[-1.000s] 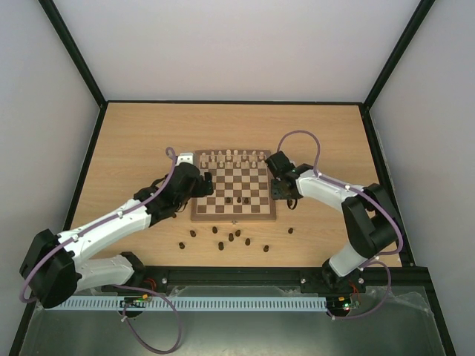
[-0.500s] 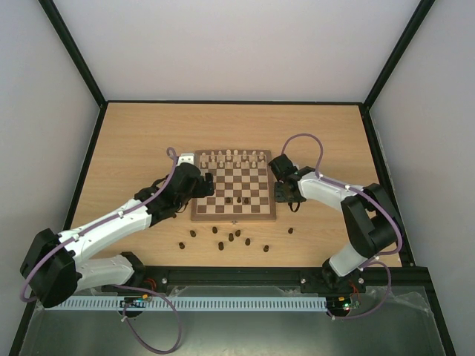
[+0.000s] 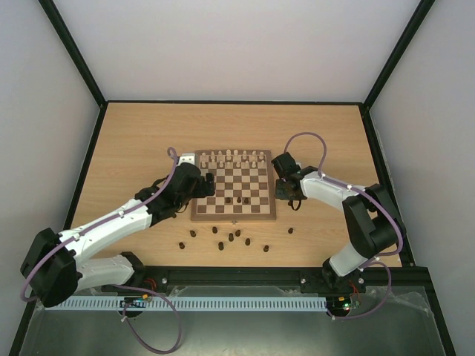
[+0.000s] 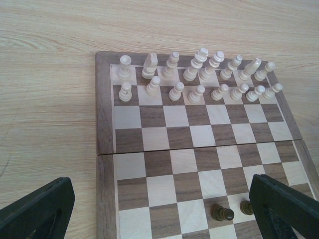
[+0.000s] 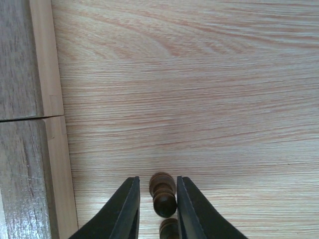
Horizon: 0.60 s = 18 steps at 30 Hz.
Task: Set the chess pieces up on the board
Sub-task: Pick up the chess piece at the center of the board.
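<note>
The board (image 3: pixel 234 216) lies mid-table, with three dark chess pieces (image 3: pixel 239 199) standing near its front edge; two of them (image 4: pixel 222 213) show in the left wrist view. Several more dark pieces (image 3: pixel 230 239) are scattered on the table in front of the board. My right gripper (image 3: pixel 288 197) is down at the table just right of the board. Its fingers (image 5: pixel 157 181) flank a dark pawn (image 5: pixel 163 194) closely, with a thin gap on the left side. A second dark piece (image 5: pixel 169 229) sits just in front of it. My left gripper (image 4: pixel 159 209) hangs wide open over the board's left half.
Cream-white pieces (image 3: pixel 234 157) fill the board's two far rows, also seen in the left wrist view (image 4: pixel 199 74). The board's border (image 5: pixel 20 74) runs along the left of the right wrist view. One dark piece (image 3: pixel 291 231) lies alone right of the scatter.
My right gripper shifted slightly right and down beside the board, and its jaws narrowed around the dark pawn. The left arm has not moved.
</note>
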### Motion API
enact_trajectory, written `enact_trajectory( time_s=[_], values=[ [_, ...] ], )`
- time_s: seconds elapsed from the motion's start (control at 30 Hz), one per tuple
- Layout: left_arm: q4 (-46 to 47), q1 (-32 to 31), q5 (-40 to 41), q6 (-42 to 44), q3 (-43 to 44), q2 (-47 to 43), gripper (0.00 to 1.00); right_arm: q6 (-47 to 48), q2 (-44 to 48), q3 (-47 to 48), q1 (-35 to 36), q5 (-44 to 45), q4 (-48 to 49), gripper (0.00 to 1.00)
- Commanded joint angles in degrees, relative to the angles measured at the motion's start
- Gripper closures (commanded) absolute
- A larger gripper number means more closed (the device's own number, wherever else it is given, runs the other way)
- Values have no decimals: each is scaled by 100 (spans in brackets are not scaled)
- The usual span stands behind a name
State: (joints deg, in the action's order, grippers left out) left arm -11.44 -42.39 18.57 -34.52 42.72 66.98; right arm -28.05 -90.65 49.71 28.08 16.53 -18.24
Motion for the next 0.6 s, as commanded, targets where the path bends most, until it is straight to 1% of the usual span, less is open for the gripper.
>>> enact_trajectory(
  time_s=[0.0,0.2,0.4,0.57],
  values=[
    [102,25,-34,-6,-69,22,1,10,69,-55,-39,-61,-88,81],
    [137,27,-98,5,-79,20,1,-6,19,-61,-48,-35,-96,83],
    [142,24,-113,12,-75,43,1,15,-14,-44,-48,-61,-90,91],
    [134,24,-73,0,-77,41,1,27,184,-41,-48,-2,-120,94]
  ],
)
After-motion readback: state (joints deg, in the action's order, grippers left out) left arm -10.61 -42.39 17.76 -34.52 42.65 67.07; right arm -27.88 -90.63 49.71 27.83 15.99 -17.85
